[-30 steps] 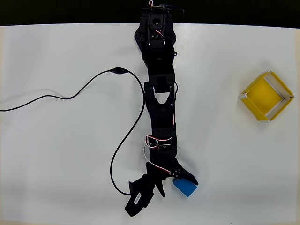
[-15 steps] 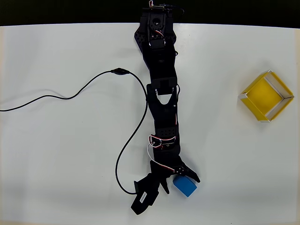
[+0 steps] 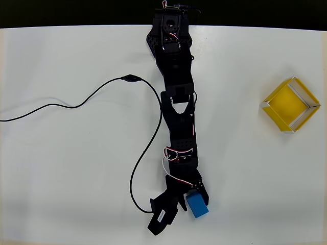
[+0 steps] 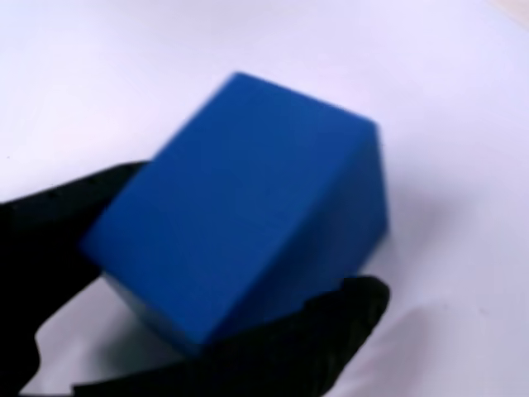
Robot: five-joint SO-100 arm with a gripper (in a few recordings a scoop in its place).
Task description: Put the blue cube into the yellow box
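Note:
In the overhead view the blue cube (image 3: pixel 197 205) lies near the table's front edge, below the stretched black arm. My gripper (image 3: pixel 193 202) is closing on it, one black finger on each side. The wrist view shows the blue cube (image 4: pixel 248 207) close up and tilted, between the two black fingers (image 4: pixel 58 240) of my gripper (image 4: pixel 240 273), with the white table behind it. The yellow box (image 3: pixel 290 104), turned like a diamond with pale rims, sits far off at the right of the table and holds nothing.
A black cable (image 3: pixel 76 106) runs from the left edge across the white table (image 3: pixel 245 168), past an inline plug (image 3: pixel 130 77), and loops down to the wrist. The table's far edge meets a dark strip at the top.
The fingers are closing in on the blue cube, which has turned slightly and shifted left between them. The wrist has swung a little to the right.

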